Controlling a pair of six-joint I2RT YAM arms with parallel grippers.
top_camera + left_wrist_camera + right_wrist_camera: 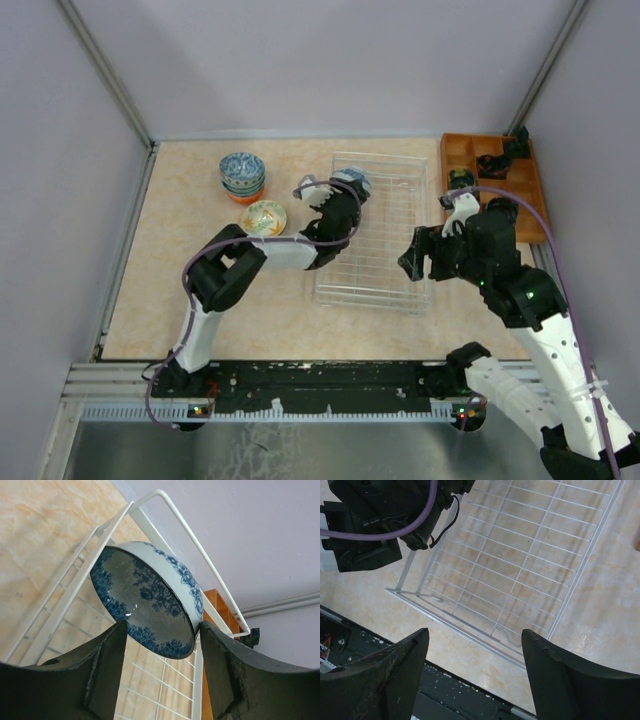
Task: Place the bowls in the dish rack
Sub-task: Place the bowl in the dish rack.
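Note:
A white bowl with blue flowers (pixel 150 592) leans tilted in the far left corner of the pale wire dish rack (pixel 165 502). My left gripper (pixel 162 630) stands open with a finger on each side of the bowl's lower rim; the right fingertip (pixel 207 635) is almost on that rim. From above, the bowl (pixel 352 180) and left gripper (pixel 340 205) sit at the corner of the dish rack (pixel 385 270). A stack of blue bowls (pixel 242 172) and a green-patterned bowl (pixel 264 216) stand left of it. My right gripper (pixel 412 260) hovers open and empty over the rack's near right corner (pixel 520 555).
An orange wooden compartment tray (pixel 530 200) with black items lies at the far right, close to the right arm. Grey walls close in the table on three sides. The left arm's dark body (pixel 375 520) reaches across the rack's left side.

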